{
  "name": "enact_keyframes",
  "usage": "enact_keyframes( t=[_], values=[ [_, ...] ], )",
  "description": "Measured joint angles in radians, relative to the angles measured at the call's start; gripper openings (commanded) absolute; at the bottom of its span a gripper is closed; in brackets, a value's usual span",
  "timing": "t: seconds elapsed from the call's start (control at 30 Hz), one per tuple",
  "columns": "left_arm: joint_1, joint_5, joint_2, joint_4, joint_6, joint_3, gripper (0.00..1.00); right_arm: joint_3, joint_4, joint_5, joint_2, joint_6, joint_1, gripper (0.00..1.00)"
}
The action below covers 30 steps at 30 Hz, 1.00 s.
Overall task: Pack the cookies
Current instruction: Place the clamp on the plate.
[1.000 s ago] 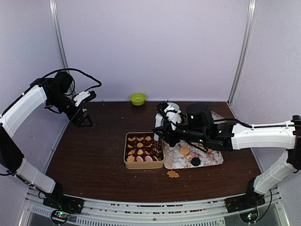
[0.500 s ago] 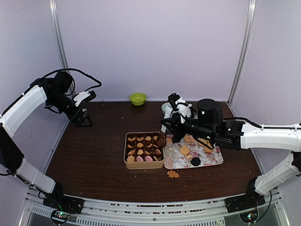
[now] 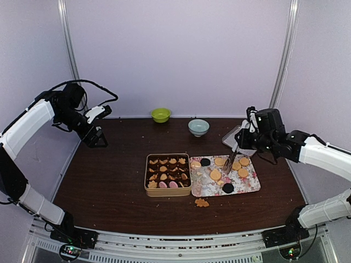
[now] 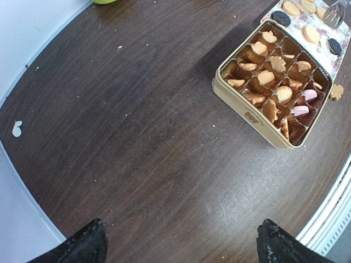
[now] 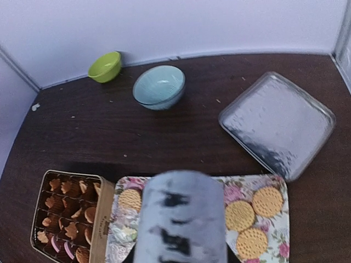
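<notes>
From above, the cookies (image 3: 215,175) lie in three places. Most sit in the brown moulded cells of the tan tin (image 3: 167,192) at mid-table. Round tan ones and two dark ones are spread over the floral tray (image 3: 253,184), which touches the tin's right side. One loose cookie (image 3: 202,203) rests on the table (image 3: 109,181) just in front of the tray. At the back stand a green bowl (image 3: 160,114) and a pale blue bowl (image 3: 198,127), well apart from the tin. A silver plate (image 3: 230,137) lies partly behind the right arm. The right gripper (image 3: 241,141) hangs over the tray's far edge, and a thin silvery tool (image 3: 231,158) slants down from it towards the cookies. The left gripper (image 3: 95,138) is raised at the far left.

In the left wrist view, the left gripper's dark fingertips (image 4: 82,246) sit far apart at the bottom corners, with nothing between them. Bare, crumb-flecked table lies below, and the tin (image 4: 247,112) is up to the right.

In the right wrist view, a blurred grey shape (image 5: 181,219) fills the lower middle. It hides the fingers and part of the tray (image 5: 282,244), so whether the jaws are together or apart cannot be told. Three tan cookies (image 5: 267,201) show to its right, with the tin at lower left.
</notes>
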Motion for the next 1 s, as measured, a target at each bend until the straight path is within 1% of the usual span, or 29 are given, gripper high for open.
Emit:
enact_keyframes(
  t=[0.1, 0.2, 0.27, 0.33, 0.47, 0.57, 0.67, 0.7, 0.77, 0.8, 1.0],
  values=[
    [0.0, 0.002, 0.0, 0.01, -0.001, 0.0, 0.98, 0.003, -0.11, -0.014, 0.004, 0.121, -0.1, 0.24],
    [0.0, 0.002, 0.0, 0.018, -0.004, -0.006, 0.98, 0.003, -0.169, -0.04, 0.018, 0.222, -0.183, 0.24],
    [0.0, 0.002, -0.001, 0.022, -0.007, -0.017, 0.98, 0.003, -0.185, -0.068, 0.031, 0.283, -0.227, 0.24],
    [0.0, 0.002, -0.001, 0.026, -0.007, -0.031, 0.98, 0.003, -0.189, -0.095, 0.048, 0.33, -0.26, 0.27],
    [0.0, 0.002, -0.002, 0.03, -0.007, -0.048, 0.98, 0.003, -0.199, -0.15, 0.119, 0.429, -0.321, 0.3],
    [0.0, 0.002, -0.008, 0.042, -0.008, -0.063, 0.98, 0.002, -0.207, -0.176, 0.162, 0.48, -0.355, 0.33],
    [0.0, 0.002, -0.018, 0.043, -0.008, -0.071, 0.98, -0.018, -0.194, -0.193, 0.172, 0.523, -0.376, 0.35],
    [0.0, 0.002, -0.02, 0.043, -0.007, -0.071, 0.98, -0.028, -0.185, -0.196, 0.173, 0.537, -0.381, 0.38],
    [0.0, 0.002, -0.022, 0.045, -0.008, -0.072, 0.98, -0.053, -0.161, -0.205, 0.176, 0.567, -0.395, 0.47],
    [0.0, 0.002, -0.024, 0.047, -0.008, -0.072, 0.98, -0.063, -0.15, -0.209, 0.18, 0.581, -0.402, 0.49],
    [0.0, 0.002, -0.026, 0.048, -0.007, -0.072, 0.98, -0.122, -0.129, -0.241, 0.224, 0.637, -0.422, 0.53]
  ],
)
